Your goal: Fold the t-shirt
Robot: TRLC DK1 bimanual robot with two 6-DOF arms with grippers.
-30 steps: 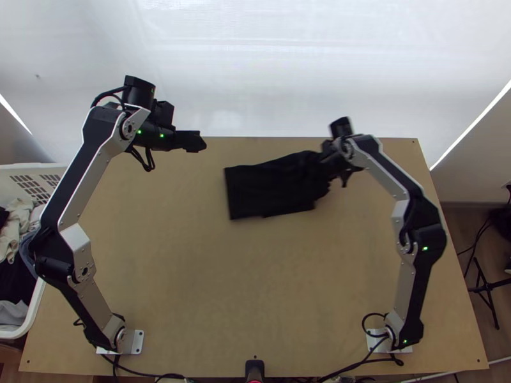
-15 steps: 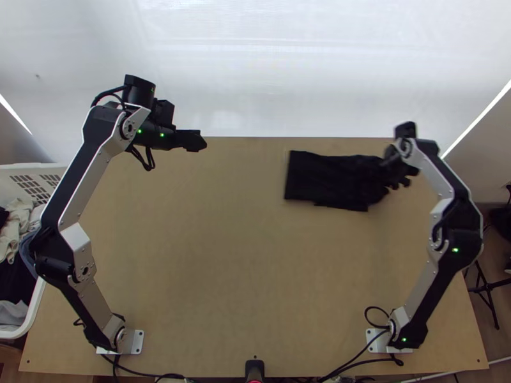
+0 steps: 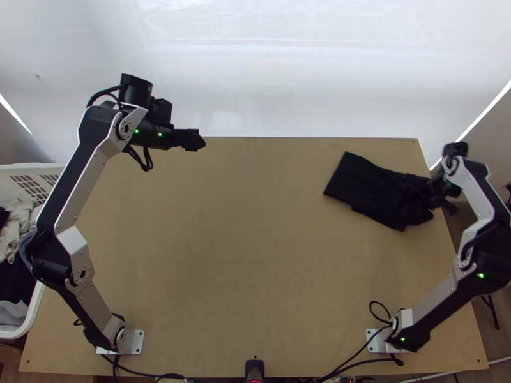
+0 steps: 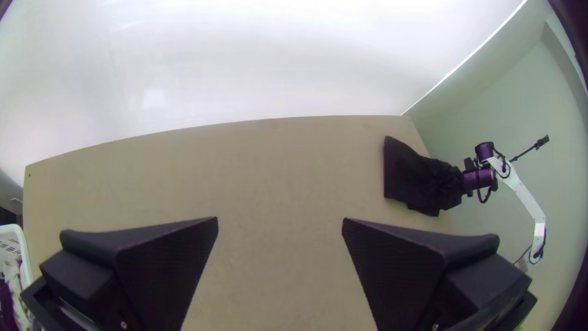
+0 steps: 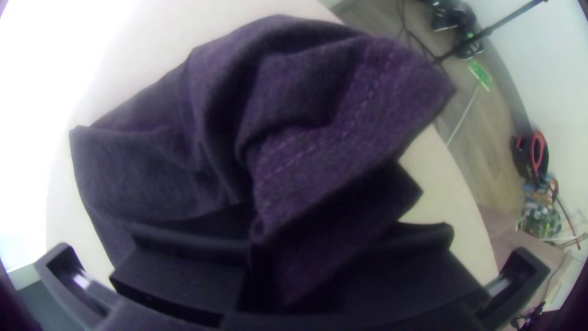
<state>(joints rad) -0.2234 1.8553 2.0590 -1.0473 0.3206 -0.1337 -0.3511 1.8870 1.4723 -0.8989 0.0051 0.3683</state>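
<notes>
In the last second my right hand (image 5: 257, 238) has drawn the t-shirt (image 3: 375, 186) from around the middle of the table's far side across to the far right, and the bundle has swung round from lying nearly level to lying at a slant. It now rests on the table (image 3: 255, 255) close to the right edge, a compact folded slab whose free end stays fairly flat and square while the held end is bunched. The right hand is clamped on that bunched end, with cloth rising in loose folds over its fingers; the view is crowded there, so I can't honestly say how many layers I have pinched. My left hand (image 4: 280, 222) has barely moved, its fingers wide apart over the left part of the far side, well away from the shirt. I read this as putting a mostly folded shirt aside rather than making another fold. The held end is already at the edge, so I judge I should stop pulling, lower it and let go gently, or it may droop over the side or rumple further.
</notes>
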